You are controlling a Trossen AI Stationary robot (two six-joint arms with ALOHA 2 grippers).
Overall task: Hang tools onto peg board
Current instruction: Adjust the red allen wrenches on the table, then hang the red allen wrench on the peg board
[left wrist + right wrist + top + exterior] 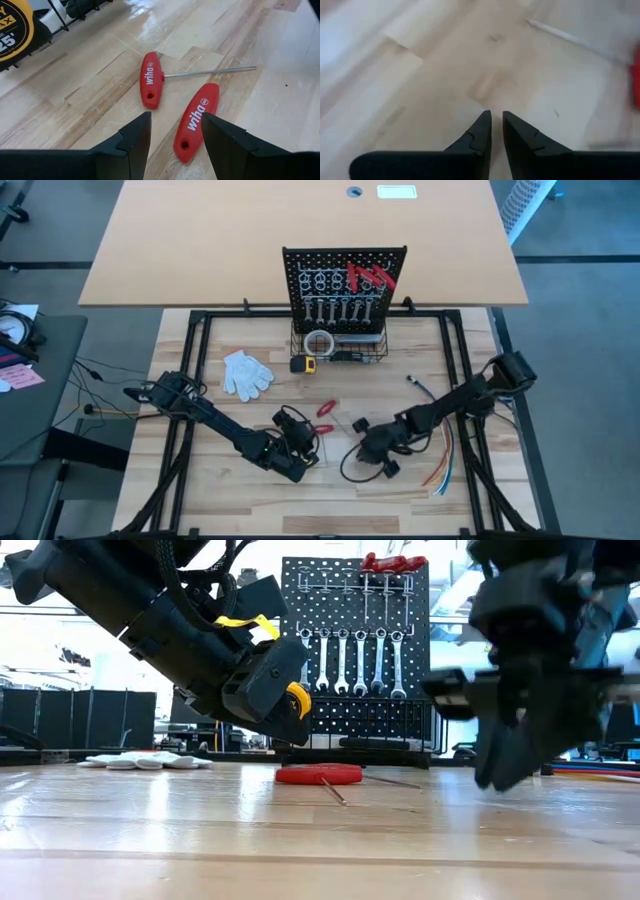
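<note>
Two red T-handled keys lie flat on the table. One [151,80] has its thin silver shaft [210,73] showing; the other [196,122] lies nearer, its lower end just ahead of my left gripper's fingers. They also show in the high view [325,408] [323,427]. My left gripper [175,145] is open and empty, slanting down at the nearer key. My right gripper [497,125] is shut and empty, low over bare wood to the keys' right [358,427]. The peg board [345,275] stands at the back with silver wrenches [350,660] and red tools [392,562] hanging on it.
A black wire basket [340,352] at the board's foot holds a white tape roll [320,342]. A yellow tape measure [12,35] sits beside it. A white glove [245,373] lies at the left. Coloured wires [445,460] lie at the right.
</note>
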